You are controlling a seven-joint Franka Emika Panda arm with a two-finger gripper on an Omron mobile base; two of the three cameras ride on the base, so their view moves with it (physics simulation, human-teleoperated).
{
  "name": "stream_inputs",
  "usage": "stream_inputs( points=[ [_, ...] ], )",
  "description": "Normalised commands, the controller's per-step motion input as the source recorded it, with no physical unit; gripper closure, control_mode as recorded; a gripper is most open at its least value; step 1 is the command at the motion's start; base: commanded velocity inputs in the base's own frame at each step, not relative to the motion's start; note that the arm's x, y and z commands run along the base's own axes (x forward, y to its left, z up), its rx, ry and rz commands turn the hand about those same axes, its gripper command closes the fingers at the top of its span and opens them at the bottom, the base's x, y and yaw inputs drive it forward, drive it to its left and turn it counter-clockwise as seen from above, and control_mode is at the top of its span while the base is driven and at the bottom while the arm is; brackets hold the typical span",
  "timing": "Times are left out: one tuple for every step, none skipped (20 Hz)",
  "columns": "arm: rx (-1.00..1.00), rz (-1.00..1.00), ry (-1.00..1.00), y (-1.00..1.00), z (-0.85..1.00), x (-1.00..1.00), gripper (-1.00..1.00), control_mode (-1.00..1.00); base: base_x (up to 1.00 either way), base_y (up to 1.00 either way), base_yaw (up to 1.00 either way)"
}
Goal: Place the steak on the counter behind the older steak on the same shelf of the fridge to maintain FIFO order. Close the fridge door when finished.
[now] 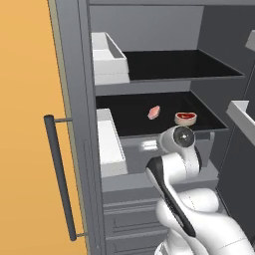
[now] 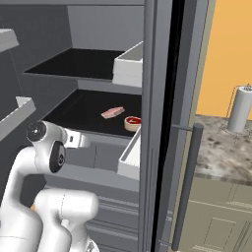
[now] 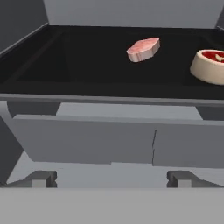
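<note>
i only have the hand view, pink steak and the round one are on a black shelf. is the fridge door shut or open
Observer: Open. In the right base view the fridge door stands edge-on beside the shelf, its bar handle facing the counter.
Operator: anything above that shelf
Observer: Yes, an upper black shelf with nothing visible on it, and a white door bin at its left.
Operator: where's the hand vs the shelf
Observer: The gripper is open and empty, in front of the shelf's front edge and lower; the steak lies to the left of and deeper than the older steak.
</note>
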Motion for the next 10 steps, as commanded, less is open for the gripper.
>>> stream_inputs(
  points=[
    [0.00, -0.04, 0.00, 0.00, 0.00, -0.16, -1.00, -1.00, 0.00, 0.00, 0.00],
    [0.00, -0.04, 0.00, 0.00, 0.00, -0.16, -1.00, -1.00, 0.00, 0.00, 0.00],
    [0.00, -0.04, 0.00, 0.00, 0.00, -0.14, -1.00, -1.00, 0.00, 0.00, 0.00],
    [0.00, -0.03, 0.00, 0.00, 0.00, -0.15, -1.00, -1.00, 0.00, 0.00, 0.00],
    [0.00, -0.02, 0.00, 0.00, 0.00, -0.11, -1.00, -1.00, 0.00, 0.00, 0.00],
    [0.00, -0.02, 0.00, 0.11, 0.00, -0.21, -1.00, -1.00, 0.00, 0.00, 0.00],
    [-0.01, -0.03, 0.00, 0.20, 0.00, -0.40, -1.00, -1.00, 0.00, 0.00, 0.00],
    [-0.02, -0.06, 0.00, 0.21, 0.00, -0.69, -1.00, -1.00, 0.00, 0.00, 0.00],
    [0.00, 0.00, 0.00, 0.00, 0.00, 0.00, -1.00, 1.00, -0.92, 0.19, -0.07],
    [0.00, 0.00, 0.00, 0.00, 0.00, 0.00, -1.00, 1.00, -0.88, 0.19, -0.09]
  ],
)
